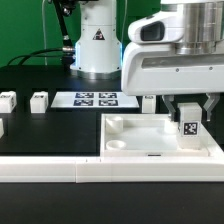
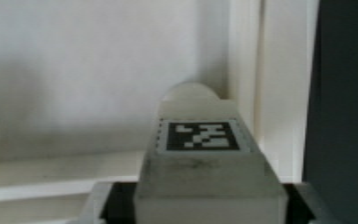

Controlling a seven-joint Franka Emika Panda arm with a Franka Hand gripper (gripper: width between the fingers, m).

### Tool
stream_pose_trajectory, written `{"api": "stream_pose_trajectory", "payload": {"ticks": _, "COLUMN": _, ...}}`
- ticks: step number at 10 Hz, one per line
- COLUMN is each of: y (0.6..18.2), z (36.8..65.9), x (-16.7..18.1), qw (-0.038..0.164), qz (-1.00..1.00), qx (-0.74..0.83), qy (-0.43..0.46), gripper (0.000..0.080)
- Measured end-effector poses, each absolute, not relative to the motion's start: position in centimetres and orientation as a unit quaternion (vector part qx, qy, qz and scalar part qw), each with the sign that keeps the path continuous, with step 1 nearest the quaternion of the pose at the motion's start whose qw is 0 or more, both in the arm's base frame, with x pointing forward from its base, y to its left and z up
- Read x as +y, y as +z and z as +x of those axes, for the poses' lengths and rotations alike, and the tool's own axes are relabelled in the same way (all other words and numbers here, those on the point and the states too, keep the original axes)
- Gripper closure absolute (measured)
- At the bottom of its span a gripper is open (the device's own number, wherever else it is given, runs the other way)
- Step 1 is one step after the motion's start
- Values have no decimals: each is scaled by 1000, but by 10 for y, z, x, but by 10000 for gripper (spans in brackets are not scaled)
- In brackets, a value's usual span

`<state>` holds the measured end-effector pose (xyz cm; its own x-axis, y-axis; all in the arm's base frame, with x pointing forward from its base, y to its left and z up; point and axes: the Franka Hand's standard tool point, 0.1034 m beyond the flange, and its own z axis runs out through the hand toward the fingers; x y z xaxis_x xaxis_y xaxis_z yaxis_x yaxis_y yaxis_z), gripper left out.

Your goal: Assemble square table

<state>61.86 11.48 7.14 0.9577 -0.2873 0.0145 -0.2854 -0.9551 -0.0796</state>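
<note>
The tool (image 1: 189,114) clenches a blocky white plastic leg (image 1: 188,135) with a checkered tag, over the rimmed square top (image 1: 160,152); loose legs (image 1: 39,100) lie well apart on the black tabletop (image 1: 50,130).

No word or number is readable. A black triangular warning sign (image 1: 98,36) stands on the arm's white base (image 1: 95,58). Coded black-and-white square tags stand on the marker board (image 1: 97,99), the block leg (image 1: 189,128) and a loose leg (image 1: 39,100) on the worktop (image 1: 40,130).
</note>
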Motion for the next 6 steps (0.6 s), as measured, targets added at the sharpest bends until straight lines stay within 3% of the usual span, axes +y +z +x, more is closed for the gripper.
{"api": "stream_pose_trajectory", "payload": {"ticks": 6, "y": 70, "z": 617, "x": 117, "qw": 40, "qz": -883, "qx": 468, "qy": 6, "gripper": 509}}
